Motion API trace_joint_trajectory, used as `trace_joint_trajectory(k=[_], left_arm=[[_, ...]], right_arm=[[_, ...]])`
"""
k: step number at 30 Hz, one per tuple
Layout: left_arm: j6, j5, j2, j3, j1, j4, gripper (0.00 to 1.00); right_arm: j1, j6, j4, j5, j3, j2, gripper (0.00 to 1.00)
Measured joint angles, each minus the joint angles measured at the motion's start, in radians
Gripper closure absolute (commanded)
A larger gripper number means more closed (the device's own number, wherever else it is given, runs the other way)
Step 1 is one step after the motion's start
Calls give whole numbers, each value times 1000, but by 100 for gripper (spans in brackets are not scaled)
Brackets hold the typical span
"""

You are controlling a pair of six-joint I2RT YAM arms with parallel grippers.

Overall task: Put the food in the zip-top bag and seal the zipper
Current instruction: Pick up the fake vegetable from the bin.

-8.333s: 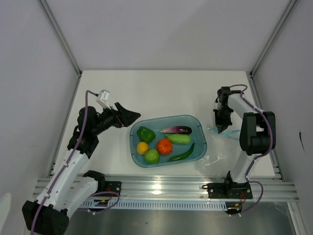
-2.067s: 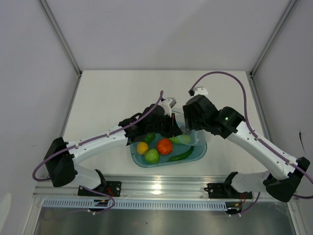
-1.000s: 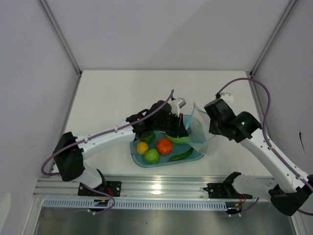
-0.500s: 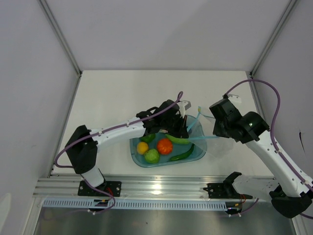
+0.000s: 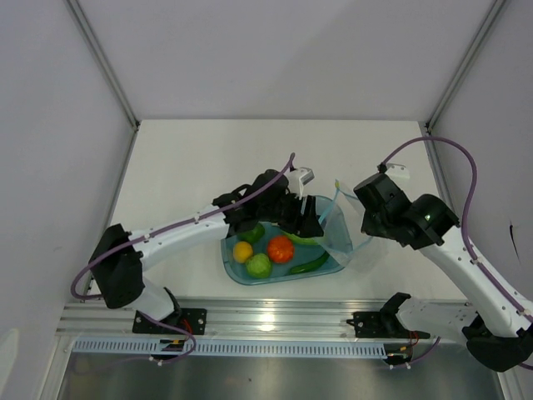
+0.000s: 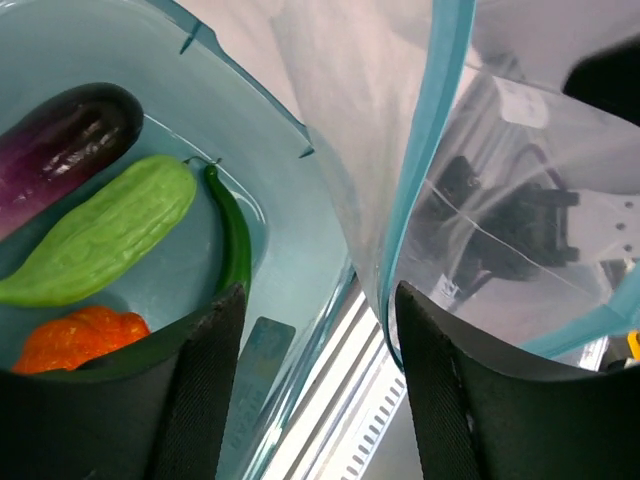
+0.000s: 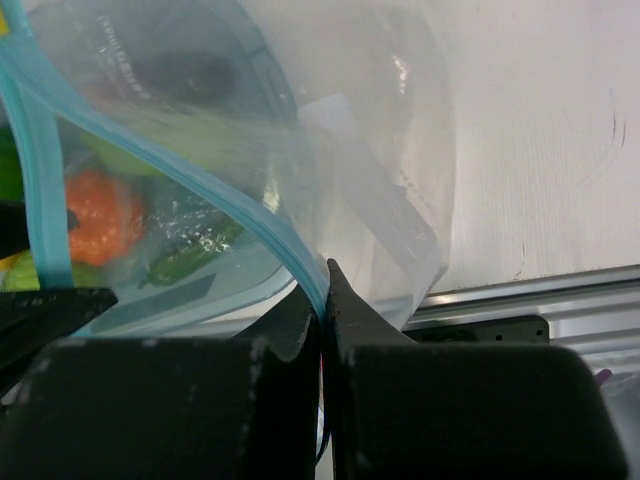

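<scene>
Pinching zipper point(image 7: 255, 225) (left fingers point(image 6: 205, 400) apart)

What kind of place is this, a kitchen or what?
Probably a robotics lab test cell, not a kitchen: a left arm and right arm bolted to an aluminium rail, plain white panels walling in the table, and toy-looking produce in a blue tub.

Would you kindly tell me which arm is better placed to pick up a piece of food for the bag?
Left. The left gripper hangs open over the tub, close to the cucumber and chili. The right gripper is shut on the zipper, holding the bag up.
</scene>
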Motion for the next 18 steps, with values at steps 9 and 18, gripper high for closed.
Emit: trace_joint_trajectory(k=[9,18], left_arm=[[15,-47,-198,-125,2,6,29],[23,-220,-432,-215,80,-72,19]], right_arm=[[1,30,-6,48,-92,-29,100],[1,14,-10,79,-98,-17,100]])
